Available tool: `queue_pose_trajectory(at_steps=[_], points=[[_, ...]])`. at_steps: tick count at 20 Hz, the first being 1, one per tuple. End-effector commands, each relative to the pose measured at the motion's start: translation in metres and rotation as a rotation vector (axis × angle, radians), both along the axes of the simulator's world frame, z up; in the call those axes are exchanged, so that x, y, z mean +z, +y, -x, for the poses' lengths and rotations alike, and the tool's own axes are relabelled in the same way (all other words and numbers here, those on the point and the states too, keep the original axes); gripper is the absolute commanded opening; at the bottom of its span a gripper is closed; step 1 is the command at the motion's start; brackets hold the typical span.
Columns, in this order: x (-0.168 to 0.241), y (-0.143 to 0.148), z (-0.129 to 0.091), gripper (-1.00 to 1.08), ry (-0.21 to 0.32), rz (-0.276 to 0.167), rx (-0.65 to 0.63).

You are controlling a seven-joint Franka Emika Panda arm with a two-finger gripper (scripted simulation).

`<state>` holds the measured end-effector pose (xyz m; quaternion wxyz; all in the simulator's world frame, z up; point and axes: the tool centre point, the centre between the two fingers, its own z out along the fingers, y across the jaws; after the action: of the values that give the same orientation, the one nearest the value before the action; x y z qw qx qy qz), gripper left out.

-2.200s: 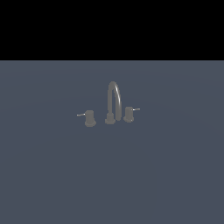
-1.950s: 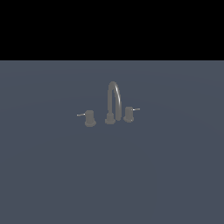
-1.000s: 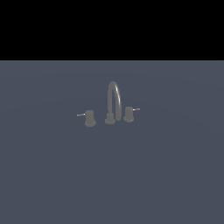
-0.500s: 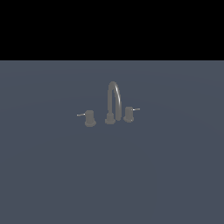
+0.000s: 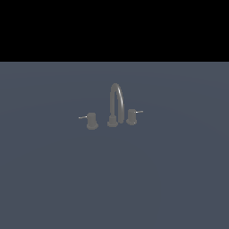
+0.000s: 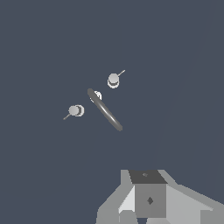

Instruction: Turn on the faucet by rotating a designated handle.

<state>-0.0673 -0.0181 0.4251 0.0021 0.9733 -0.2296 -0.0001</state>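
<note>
The faucet (image 5: 115,105) is a dull-grey set with a tall arched spout on a round base, standing mid-scene on a flat grey-blue surface. The handle (image 5: 131,116) is the short knob on the exterior view's right, its thin lever pointing right. The twin knob (image 5: 91,120) on the exterior view's left has its lever pointing left. The wrist view looks down on the set from well above: spout (image 6: 105,110), handle (image 6: 113,80), twin knob (image 6: 75,110). Only part of my gripper (image 6: 148,203) shows at that picture's edge, far from the faucet. Its fingers are not clearly seen.
The grey-blue surface (image 5: 170,179) spreads flat around the faucet on all sides. A black band fills the top of the exterior view. The arm does not show in the exterior view.
</note>
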Motion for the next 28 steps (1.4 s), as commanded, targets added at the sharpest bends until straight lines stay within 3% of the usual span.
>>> queue_pose_trajectory(at_steps=[1, 15, 28], points=[[-0.014, -0.005, -0.02, -1.0, -0.001, 0.0, -0.056], [-0.115, -0.033, -0.117, -1.0, -0.002, -0.001, -0.361], [-0.239, -0.063, -0.18, -1.0, -0.002, -0.002, -0.645]])
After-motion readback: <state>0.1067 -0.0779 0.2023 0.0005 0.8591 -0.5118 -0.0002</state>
